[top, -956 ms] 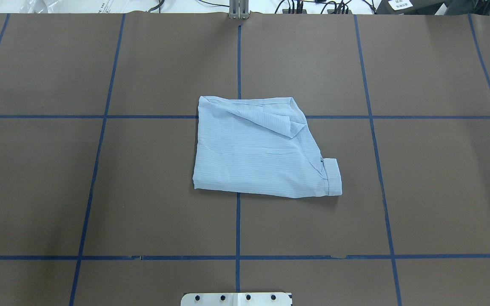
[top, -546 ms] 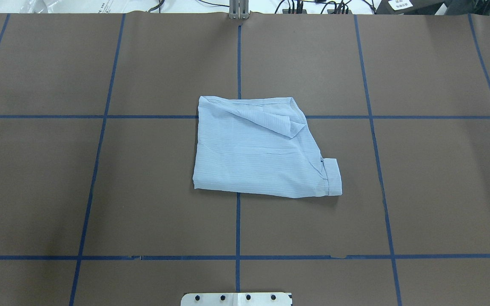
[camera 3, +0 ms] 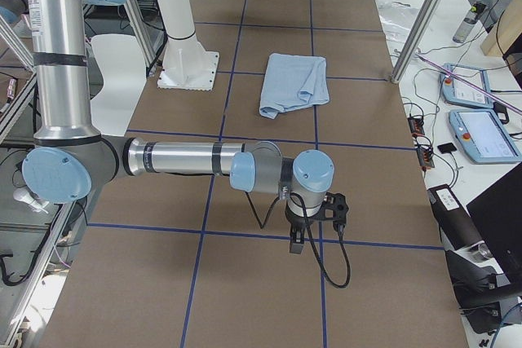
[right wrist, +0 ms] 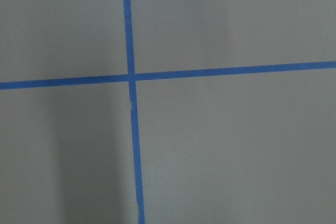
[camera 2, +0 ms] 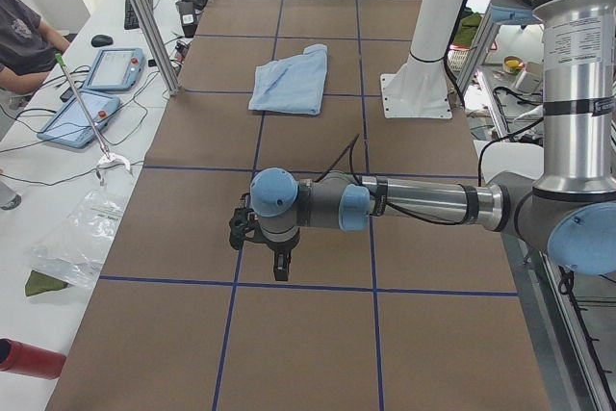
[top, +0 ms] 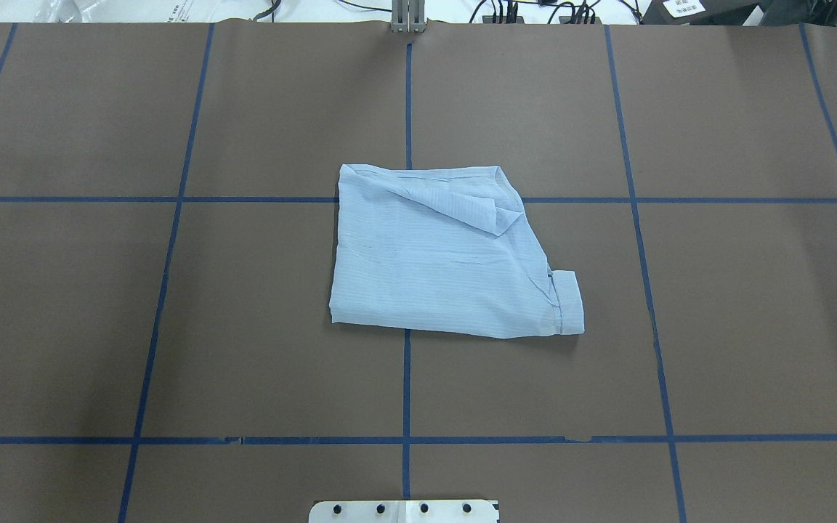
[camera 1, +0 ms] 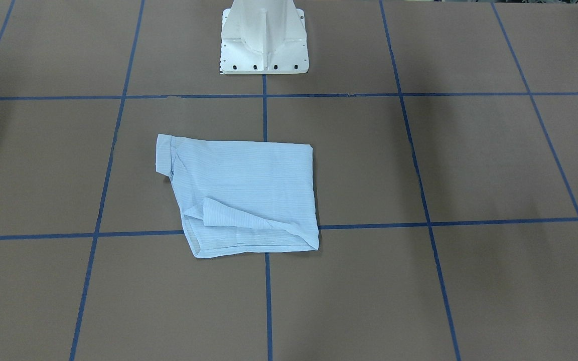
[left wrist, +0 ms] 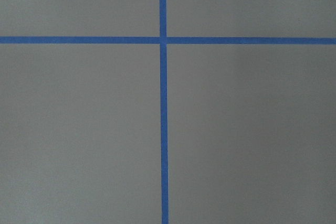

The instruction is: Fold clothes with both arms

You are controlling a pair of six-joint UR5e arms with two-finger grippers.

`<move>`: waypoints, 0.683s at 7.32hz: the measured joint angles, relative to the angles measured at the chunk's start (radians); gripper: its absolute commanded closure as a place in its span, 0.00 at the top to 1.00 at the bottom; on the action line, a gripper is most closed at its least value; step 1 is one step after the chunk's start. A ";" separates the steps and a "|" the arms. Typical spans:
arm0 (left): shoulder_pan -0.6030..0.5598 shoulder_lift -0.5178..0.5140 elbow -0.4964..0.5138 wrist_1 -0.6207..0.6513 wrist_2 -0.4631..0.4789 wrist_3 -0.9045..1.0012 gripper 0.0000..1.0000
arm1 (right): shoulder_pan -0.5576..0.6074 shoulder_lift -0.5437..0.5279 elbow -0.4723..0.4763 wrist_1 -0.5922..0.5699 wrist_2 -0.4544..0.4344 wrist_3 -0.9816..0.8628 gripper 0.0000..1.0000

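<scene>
From across the table we see the shirt (camera 1: 249,190) lying folded and flat at the middle of the table (camera 1: 469,150), well clear of every edge. It rests across two blue tape lines (camera 1: 265,110). A cuff sticks out at the shirt's corner towards the robot's edge and the robot's right. A small triangular flap is turned over along the side facing the operators' edge. The white pedestal (camera 1: 264,35) stands at the robot's edge, apart from the shirt.

From overhead we see the same shirt and table, and no arm or gripper shows in this view.

From the table's left end we see the left arm (camera 2: 414,201) reaching out level above the table. The left gripper (camera 2: 278,269) points down over a tape line near that end, well apart from the shirt. We cannot tell how its fingers stand.

From the right end we see the right arm (camera 3: 179,158) stretched out the same way. The right gripper (camera 3: 295,242) hangs over a tape line near that end, holding nothing that we can see. We cannot tell its finger gap either.

Each wrist camera shows only brown table cover and a tape crossing.
</scene>
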State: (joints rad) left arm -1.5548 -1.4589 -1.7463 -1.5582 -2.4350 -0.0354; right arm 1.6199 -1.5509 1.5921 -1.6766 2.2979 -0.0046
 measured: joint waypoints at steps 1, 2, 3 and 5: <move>0.000 0.000 0.000 -0.005 0.000 -0.003 1.00 | 0.000 0.000 -0.001 0.000 0.000 0.000 1.00; -0.001 0.000 0.001 -0.007 0.000 -0.004 1.00 | 0.000 0.000 -0.001 0.000 0.000 0.000 1.00; -0.001 0.000 0.001 -0.008 0.001 -0.004 1.00 | 0.000 0.000 -0.001 0.000 0.000 0.000 1.00; -0.001 -0.001 0.001 -0.008 0.002 -0.004 1.00 | 0.000 0.000 0.000 0.000 0.000 0.000 1.00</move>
State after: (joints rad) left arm -1.5554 -1.4597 -1.7457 -1.5662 -2.4331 -0.0399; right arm 1.6199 -1.5505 1.5920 -1.6767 2.2982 -0.0046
